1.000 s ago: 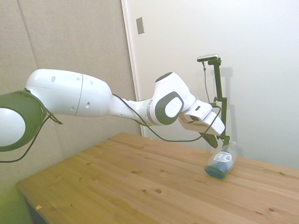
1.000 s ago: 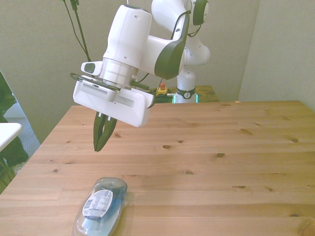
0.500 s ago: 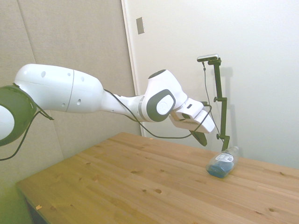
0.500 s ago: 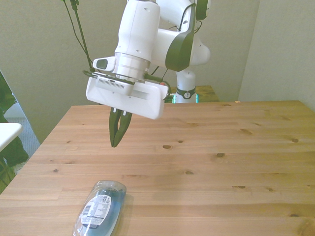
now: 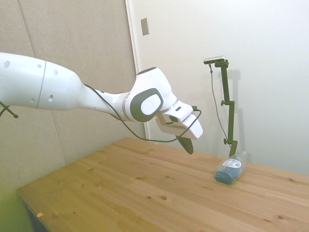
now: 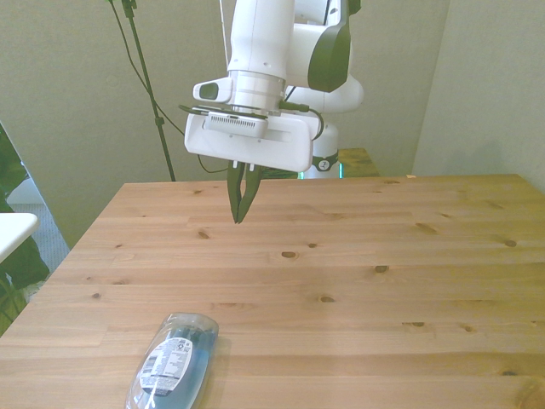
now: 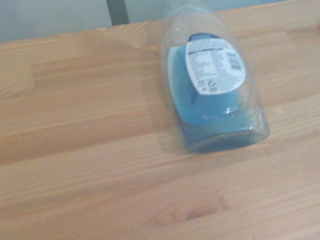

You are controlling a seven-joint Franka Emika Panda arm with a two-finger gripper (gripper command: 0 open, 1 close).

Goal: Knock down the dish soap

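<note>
We judge the knock as done, since the dish soap already lies on its side near the tabletop's front-left corner in the front view, by its near edge. So the step in hand, as we read it, is the retreat, and doing it well means lifting clear and leaving the bottle alone. We would keep the travel up and away from that corner, not sweeping low across the boards, because a lying bottle with a rounded body could roll at a light touch and drop over the edge it rests beside.

Going left to right in the front view: the bottle comes first, clear thin plastic with a waisted outline, its base toward the table's middle. Blue liquid has pooled along its lower side, and a white label with dark print faces up. In the wrist view the dish soap shows a glossy wall that looks slick and easily dented.

Next comes the gripper, hanging above the far part of the tabletop, well apart from the bottle, its dark tapered fingers drawn together to a narrow point with nothing between them.

The rest is bare pine planks, matte, with knots and straight grain.
</note>
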